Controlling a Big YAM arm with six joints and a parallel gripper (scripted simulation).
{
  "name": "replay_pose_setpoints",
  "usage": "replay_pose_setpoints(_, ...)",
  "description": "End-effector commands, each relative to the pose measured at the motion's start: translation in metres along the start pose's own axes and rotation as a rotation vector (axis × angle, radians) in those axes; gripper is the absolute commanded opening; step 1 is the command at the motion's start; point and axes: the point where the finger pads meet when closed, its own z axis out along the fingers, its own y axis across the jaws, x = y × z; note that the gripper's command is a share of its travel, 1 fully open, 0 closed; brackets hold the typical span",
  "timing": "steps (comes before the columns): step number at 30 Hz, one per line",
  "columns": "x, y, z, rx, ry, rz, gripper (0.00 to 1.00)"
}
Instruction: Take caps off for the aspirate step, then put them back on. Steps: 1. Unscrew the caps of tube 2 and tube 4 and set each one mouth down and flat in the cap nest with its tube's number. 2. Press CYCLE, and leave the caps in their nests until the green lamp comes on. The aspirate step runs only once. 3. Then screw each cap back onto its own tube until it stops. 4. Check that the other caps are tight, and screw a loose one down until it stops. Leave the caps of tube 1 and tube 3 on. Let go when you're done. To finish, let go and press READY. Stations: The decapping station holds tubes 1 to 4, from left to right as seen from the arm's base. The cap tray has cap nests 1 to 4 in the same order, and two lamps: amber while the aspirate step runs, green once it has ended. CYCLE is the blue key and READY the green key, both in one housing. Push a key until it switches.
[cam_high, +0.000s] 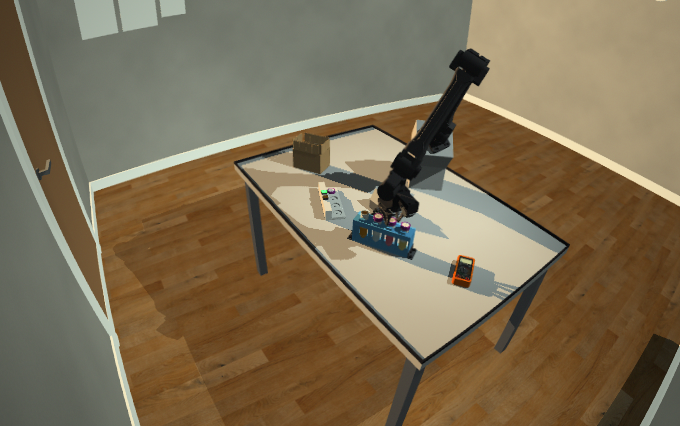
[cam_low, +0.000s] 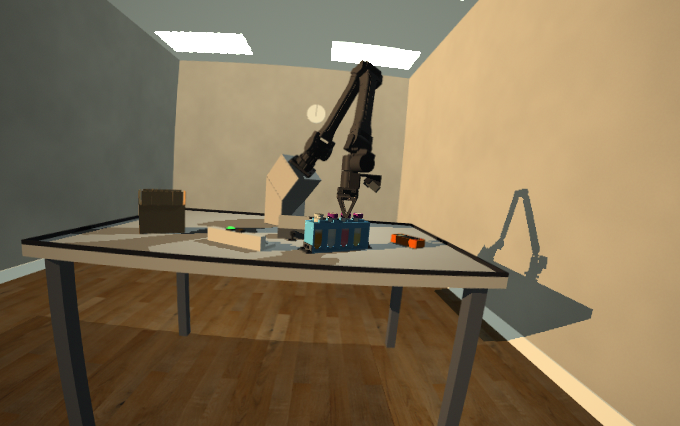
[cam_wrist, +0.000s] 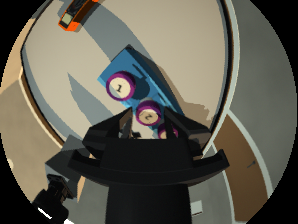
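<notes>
Top view: the hand (cam_high: 390, 215) (cam_low: 346, 214) (cam_wrist: 148, 110) is down at the decapping station (cam_high: 382, 244) (cam_low: 337, 244) (cam_wrist: 117, 69), over the cap of tube 2 (cam_high: 392, 221) (cam_low: 345, 216) (cam_wrist: 148, 115); tube 4 (cam_high: 364, 214) (cam_low: 318, 217) stands open at the far end of the row, and its cap (cam_high: 331, 190) sits in the end nest of the cap tray (cam_high: 343, 215) (cam_low: 261, 243), most likely parked there for its return; the green lamp (cam_high: 324, 191) (cam_low: 230, 228) is lit, so the aspirate step has presumably ended and recapping is allowed.

Exterior view: the wrist points straight down, which suits turning about the tube's own axis; tube 2's cap is on its tube, between purple caps on both sides; the multimeter (cam_high: 464, 271) (cam_low: 407, 240) (cam_wrist: 77, 15) and the cardboard box (cam_high: 311, 153) (cam_low: 162, 215) are well apart on the surface (cam_high: 401, 301) (cam_low: 200, 251) (cam_wrist: 190, 40), with no part in the job.

Wrist view: the fingers stand about half wide, one on each side of tube 2's cap, and seem not to be clamping it; that fits a back-turn between screwing strokes; how tight the cap is I cannot tell; tube 1's cap (cam_high: 404, 226) (cam_low: 357, 215) (cam_wrist: 120, 86) sits close by, so a wider spread could knock it.
</notes>
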Motion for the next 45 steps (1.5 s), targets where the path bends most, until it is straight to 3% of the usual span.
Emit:
replay_pose_setpoints(1, -0.0047, -0.0067, -0.0089, 0.024, -0.018, -0.066, 0.49)
replay_pose_setpoints(2, -0.0057, -0.0065, -0.0043, 0.015, -0.013, -0.057, 0.0)
replay_pose_setpoints(16, -0.0057, -0.0065, -0.0043, 0.015, -0.013, -0.057, 0.0)
replay_pose_setpoints(27, -0.0043, -0.0043, -0.0065, 0.013, -0.019, 0.505, 0.0)
replay_pose_setpoints(29, -0.0043, -0.0043, -0.0065, 0.013, -0.019, 0.505, 0.0)
replay_pose_setpoints(40, -0.0069, -0.0039, -0.0067, 0.006, -0.026, 1.029, 0.0)
replay_pose_setpoints(45, -0.0075, -0.0032, -0.0066, 0.003, -0.028, 1.198, 0.0)
